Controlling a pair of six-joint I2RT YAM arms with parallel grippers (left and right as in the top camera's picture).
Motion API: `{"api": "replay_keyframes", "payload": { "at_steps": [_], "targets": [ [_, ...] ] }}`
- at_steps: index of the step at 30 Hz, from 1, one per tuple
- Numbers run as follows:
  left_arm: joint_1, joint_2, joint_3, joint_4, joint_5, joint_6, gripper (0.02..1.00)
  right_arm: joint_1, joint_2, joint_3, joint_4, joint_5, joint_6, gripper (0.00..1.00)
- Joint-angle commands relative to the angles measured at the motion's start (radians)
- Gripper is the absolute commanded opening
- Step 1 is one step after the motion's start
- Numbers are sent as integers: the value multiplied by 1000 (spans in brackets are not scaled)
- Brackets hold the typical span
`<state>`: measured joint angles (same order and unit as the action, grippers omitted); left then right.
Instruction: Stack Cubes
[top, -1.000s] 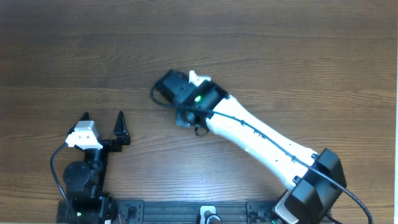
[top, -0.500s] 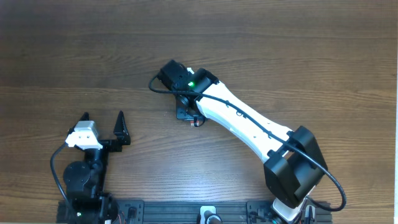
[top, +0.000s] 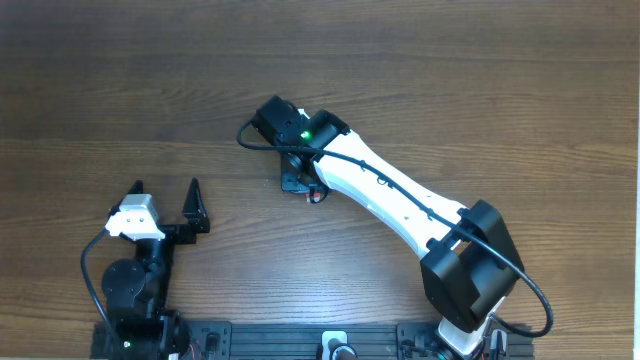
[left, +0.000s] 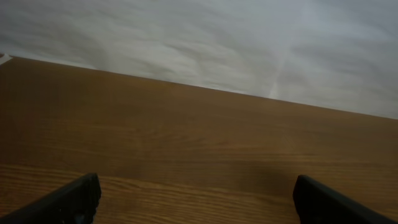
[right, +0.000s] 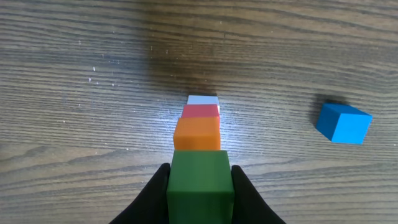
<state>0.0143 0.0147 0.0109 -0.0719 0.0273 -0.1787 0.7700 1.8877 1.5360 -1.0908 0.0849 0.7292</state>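
In the right wrist view I look straight down a column of cubes: a white cube (right: 203, 99) lowest, then a red cube (right: 201, 111), then an orange cube (right: 197, 134). A green cube (right: 199, 186) sits on top, and my right gripper (right: 200, 188) is shut on it, one finger against each side. A lone blue cube (right: 343, 122) lies on the table off to one side of the column. From above, the right gripper (top: 298, 178) is near the table's middle. My left gripper (top: 166, 192) stands open and empty at the near left, with both fingertips (left: 78, 198) wide apart.
Bare wooden table (top: 480, 90) extends on all sides of the stack. The right arm's white link (top: 390, 200) runs diagonally from the bottom right toward the centre and covers the blue cube from above.
Since a second ago the right arm's wrist has shifted slightly up and left in the top view while its elbow rose. It has barely moved in the last half second. The left arm stayed still.
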Motion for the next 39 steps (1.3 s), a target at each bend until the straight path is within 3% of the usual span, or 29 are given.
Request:
{"api": "replay_keyframes", "payload": {
  "at_steps": [1, 30, 39],
  "targets": [
    [0, -8, -5, -3, 9, 15, 1000, -3, 15, 22, 6, -2, -6, 12],
    [0, -8, -5, -3, 9, 15, 1000, -4, 43, 22, 18, 3, -10, 18],
    [0, -8, -5, -3, 9, 15, 1000, -3, 43, 22, 24, 3, -10, 112]
  ]
}}
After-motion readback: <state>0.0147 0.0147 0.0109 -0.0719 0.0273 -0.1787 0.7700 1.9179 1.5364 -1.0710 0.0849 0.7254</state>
